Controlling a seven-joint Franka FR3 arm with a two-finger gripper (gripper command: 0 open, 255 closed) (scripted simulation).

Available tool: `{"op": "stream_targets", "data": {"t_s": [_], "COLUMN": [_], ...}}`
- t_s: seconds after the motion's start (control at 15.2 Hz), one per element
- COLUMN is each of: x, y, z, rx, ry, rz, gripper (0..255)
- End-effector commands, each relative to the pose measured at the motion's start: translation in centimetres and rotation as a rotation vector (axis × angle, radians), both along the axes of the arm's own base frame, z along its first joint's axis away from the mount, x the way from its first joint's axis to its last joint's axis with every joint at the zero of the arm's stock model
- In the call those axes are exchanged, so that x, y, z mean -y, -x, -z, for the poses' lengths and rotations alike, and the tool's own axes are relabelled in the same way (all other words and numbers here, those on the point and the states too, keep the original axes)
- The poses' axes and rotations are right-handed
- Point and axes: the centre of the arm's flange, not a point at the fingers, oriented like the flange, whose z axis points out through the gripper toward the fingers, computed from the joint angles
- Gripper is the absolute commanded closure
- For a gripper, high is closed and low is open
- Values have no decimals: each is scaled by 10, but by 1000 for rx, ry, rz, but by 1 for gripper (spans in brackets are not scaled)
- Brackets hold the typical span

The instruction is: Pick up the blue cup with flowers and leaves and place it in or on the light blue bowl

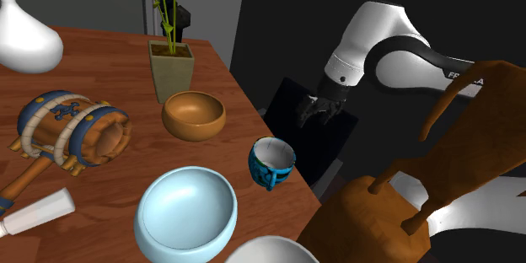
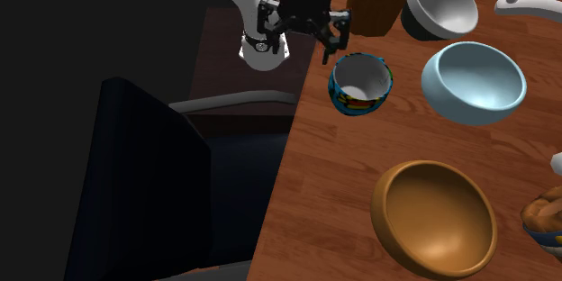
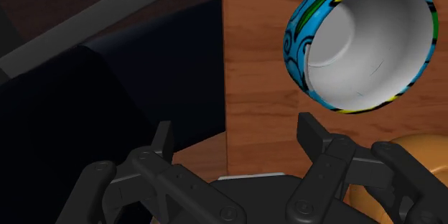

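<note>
The blue cup (image 1: 271, 163) has a swirled green and black pattern and a white inside. It stands upright near the wooden table's (image 1: 110, 190) edge, apart from the light blue bowl (image 1: 185, 211) on its shoulder-view left. My gripper (image 1: 320, 110) hangs open and empty just beyond the table edge, above a dark chair. In the second exterior view the gripper (image 2: 300, 43) sits close to the cup (image 2: 360, 84), with the light blue bowl (image 2: 475, 81) past it. From the wrist, the cup (image 3: 366, 43) lies ahead and to one side of the open gripper (image 3: 237, 136).
A brown bowl (image 1: 194, 115), a potted plant (image 1: 171, 69), a toy barrel (image 1: 72, 126) and a white vase (image 1: 25, 38) share the table. A white bowl (image 2: 439, 2) stands next to the light blue bowl. A brown carved object rises by the white bowl. A dark chair (image 2: 135, 189) stands below the gripper.
</note>
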Motion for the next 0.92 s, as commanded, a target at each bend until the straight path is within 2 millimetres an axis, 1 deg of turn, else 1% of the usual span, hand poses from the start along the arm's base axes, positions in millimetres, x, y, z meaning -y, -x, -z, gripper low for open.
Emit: {"op": "stream_targets", "data": {"t_s": [0.0, 0.33, 0.86], "x": [-22, -73, -74], "y": [-2, 4, 4], "z": [14, 47, 87], "rx": [-16, -52, -52], "ry": [-7, -22, -22], "rz": [14, 44, 44], "gripper": [0, 0, 0]}}
